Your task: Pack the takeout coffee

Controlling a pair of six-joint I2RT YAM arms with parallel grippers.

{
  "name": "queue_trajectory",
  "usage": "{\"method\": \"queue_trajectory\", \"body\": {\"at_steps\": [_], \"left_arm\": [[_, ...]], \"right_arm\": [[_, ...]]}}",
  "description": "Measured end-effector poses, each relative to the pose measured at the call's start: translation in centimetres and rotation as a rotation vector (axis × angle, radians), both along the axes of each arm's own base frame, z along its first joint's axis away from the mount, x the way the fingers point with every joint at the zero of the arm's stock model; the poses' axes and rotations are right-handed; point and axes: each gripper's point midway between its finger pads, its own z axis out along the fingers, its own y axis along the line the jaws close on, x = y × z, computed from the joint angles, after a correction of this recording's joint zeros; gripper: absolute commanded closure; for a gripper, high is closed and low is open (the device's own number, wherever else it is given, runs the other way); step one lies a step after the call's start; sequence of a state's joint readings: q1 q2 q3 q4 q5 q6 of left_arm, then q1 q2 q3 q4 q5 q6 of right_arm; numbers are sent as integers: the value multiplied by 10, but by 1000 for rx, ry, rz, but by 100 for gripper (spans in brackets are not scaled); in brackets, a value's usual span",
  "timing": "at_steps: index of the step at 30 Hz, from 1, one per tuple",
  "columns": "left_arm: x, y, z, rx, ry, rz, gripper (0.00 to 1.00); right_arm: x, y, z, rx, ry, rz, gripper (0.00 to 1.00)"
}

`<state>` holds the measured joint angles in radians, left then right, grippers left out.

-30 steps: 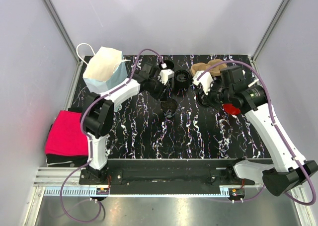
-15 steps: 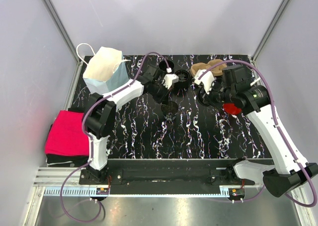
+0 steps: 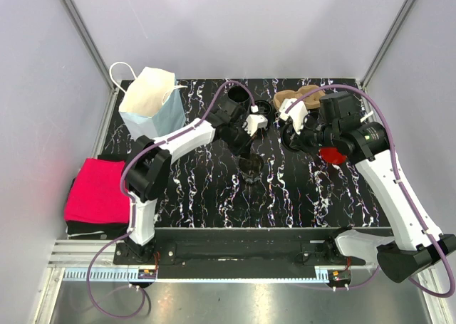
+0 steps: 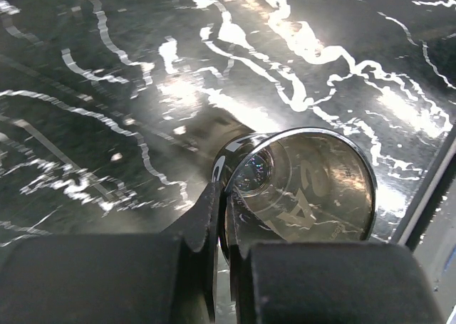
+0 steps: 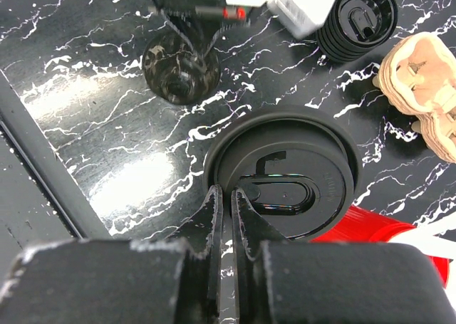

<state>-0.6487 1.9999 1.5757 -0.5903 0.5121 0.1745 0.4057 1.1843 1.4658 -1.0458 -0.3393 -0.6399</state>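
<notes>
Against veined black marble (image 4: 107, 89) gleams a round cup (image 4: 306, 189).

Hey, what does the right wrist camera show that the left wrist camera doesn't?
Only the right wrist view: the right gripper shut on the rim of a black lid, a red object partly hidden behind it, a stack of lids and a cardboard carrier.
Only the left wrist view: a close look into the dark cup.
Both: that cup, the left gripper shut on its rim, and the marbled table.
</notes>
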Motion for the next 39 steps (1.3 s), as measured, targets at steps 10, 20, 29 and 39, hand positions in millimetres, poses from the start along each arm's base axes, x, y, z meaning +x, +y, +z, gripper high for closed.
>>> {"method": "queue_trajectory", "body": {"at_steps": [10,20,29,39], "left_arm": [[-16,-11,7,-5,0,-20,55],[-8,-3,47,-42,-100,26,4],[24,72,76,-125,-158,218,1],[21,101,59,-219,-18,254,1]], "right_arm": [[-2,2,1,13,7,5,100],[-14,-2,-7,-11,50,22,100],[-26,7,-20,-72,92,106,100],[-25,46,-68,-207,191,280,100]]}}
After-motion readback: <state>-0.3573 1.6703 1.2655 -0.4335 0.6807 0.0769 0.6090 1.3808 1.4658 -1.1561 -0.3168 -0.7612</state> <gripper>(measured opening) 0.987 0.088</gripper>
